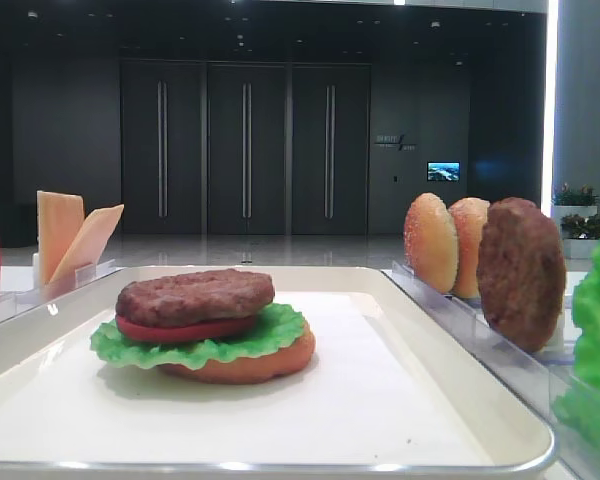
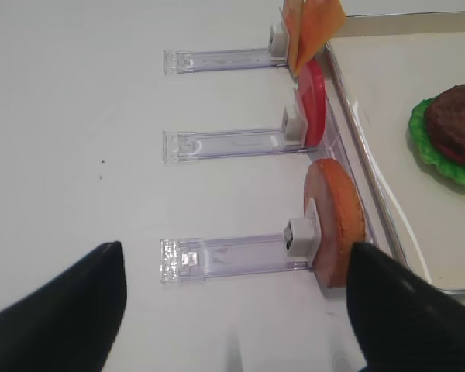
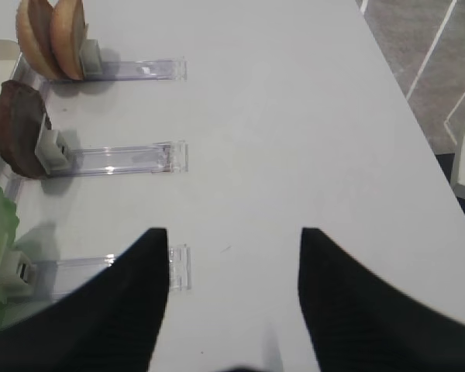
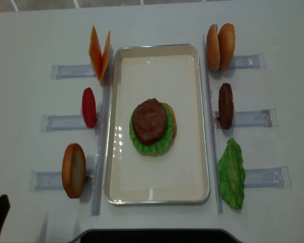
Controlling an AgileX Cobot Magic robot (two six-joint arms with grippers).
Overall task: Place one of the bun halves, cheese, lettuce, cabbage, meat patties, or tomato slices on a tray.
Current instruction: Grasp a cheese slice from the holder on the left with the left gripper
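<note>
Cream-white tray (image 4: 116, 126), frame centre: holds stack of bun half, lettuce (image 4: 142, 144), tomato slice, meat patty (image 4: 150, 121) on top. Cheese (image 4: 100, 52) in rack, upper left, not yet placed; likely next. Left gripper (image 2: 232, 302) spread wide, empty, low in frame. Right gripper (image 3: 234, 263) spread, empty.

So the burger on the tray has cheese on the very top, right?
Not quite. The top layer is a meat patty, not cheese, as the overhead view shows. The cheese slices stand in a rack beside the tray. The burger is indeed on the tray.
</note>
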